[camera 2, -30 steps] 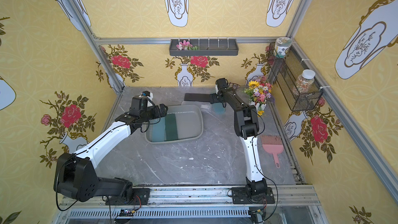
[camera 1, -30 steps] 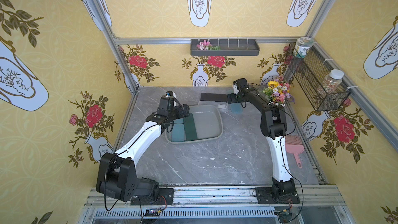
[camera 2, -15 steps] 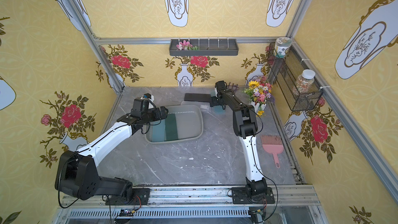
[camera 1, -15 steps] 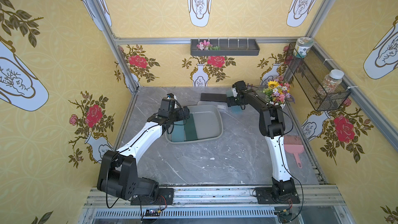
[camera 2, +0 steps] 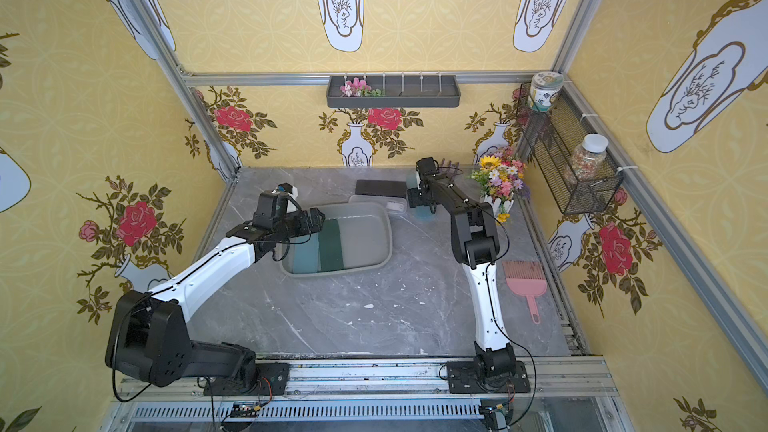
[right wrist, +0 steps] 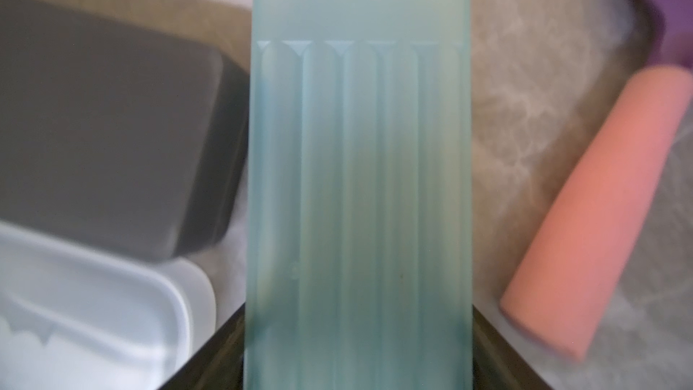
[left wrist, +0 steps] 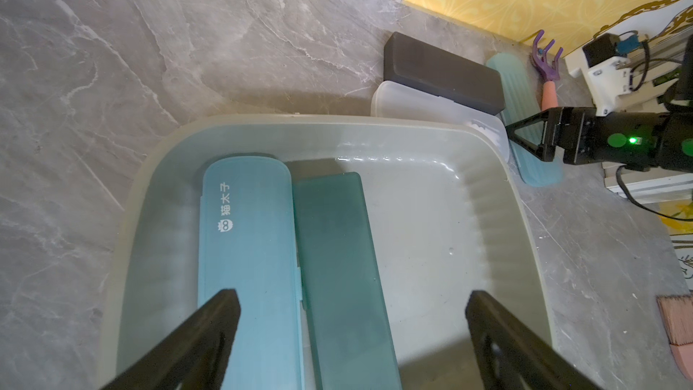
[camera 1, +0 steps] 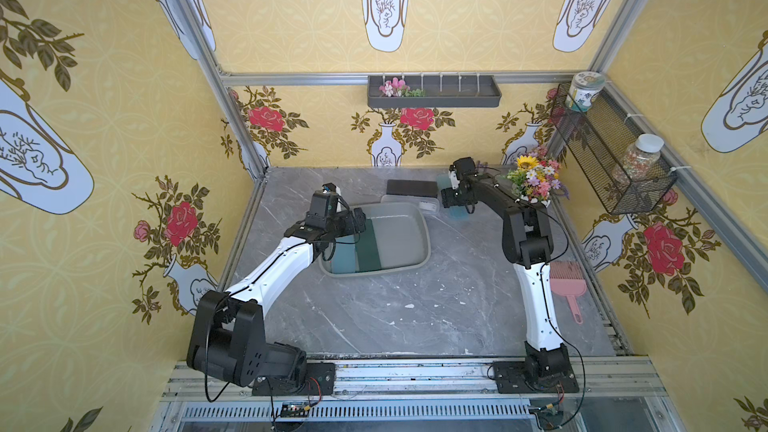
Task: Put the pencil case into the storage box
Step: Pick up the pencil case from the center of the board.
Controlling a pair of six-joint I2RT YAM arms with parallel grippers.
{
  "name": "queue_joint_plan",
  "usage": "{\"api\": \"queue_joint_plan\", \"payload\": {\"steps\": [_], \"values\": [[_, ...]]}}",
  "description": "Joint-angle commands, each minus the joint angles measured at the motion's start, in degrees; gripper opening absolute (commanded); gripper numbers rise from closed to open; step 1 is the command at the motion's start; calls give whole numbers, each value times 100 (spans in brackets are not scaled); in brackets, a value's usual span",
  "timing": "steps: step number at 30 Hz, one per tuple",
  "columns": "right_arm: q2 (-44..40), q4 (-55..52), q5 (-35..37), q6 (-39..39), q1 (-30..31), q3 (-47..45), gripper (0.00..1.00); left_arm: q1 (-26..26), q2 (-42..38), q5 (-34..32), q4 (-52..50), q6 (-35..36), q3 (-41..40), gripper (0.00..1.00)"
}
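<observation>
Currently my left hand [left wrist: 352, 296] hangs empty, fully spread, over the storage box [left wrist: 262, 121] at mid-desk [left wrist: 112, 69]. The box holds a pale-blue case [left wrist: 247, 249] and a dark-green case [left wrist: 337, 256]. Outside it lie a dark-grey case [left wrist: 442, 69] and a white case [left wrist: 420, 106]. My right hand [right wrist: 358, 307] straddles the ribbed pencil case [right wrist: 356, 181], flat on the desk. Fingers meet its sides, but I cannot tell if they grip: view blurred, tips cut off. Two in, three left.

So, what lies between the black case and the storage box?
A white case lies there, alongside the black case and the storage box rim; the left wrist view shows it clearly.
</observation>
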Motion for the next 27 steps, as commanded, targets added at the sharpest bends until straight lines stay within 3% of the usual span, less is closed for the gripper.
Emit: {"api": "queue_joint_plan", "payload": {"steps": [1,27], "values": [[-177,-39,-34,105,-30,-227,74,-3,27,86,177,16,-63,100],[-1541,60,-374,295,21,-1475,73,-37,-157,225,189,-36,-125,100]]}}
